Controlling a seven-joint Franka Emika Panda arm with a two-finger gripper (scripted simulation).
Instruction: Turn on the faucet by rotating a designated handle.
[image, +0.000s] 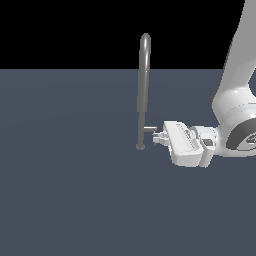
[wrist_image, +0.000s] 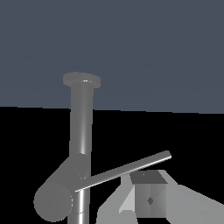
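The faucet (image: 144, 90) is a tall, slim grey pipe curved over at the top, standing on a small round foot (image: 140, 147). The handle (image: 150, 128) is a short stub on the pipe's lower part, pointing to the exterior view's right. My gripper (image: 156, 137) lies level just beyond the stub's end and slightly lower, its fingers pointing at the pipe. In the wrist view the stub (wrist_image: 53, 201) carries a thin lever (wrist_image: 127, 168) that runs close past my gripper (wrist_image: 149, 197). The fingers are pressed together with nothing between them. Whether they touch the lever cannot be told.
The faucet stands on a flat dark blue-grey floor (image: 65, 190). My white arm (image: 235, 100) comes down from the upper part of the exterior view's right. Nothing else is in view.
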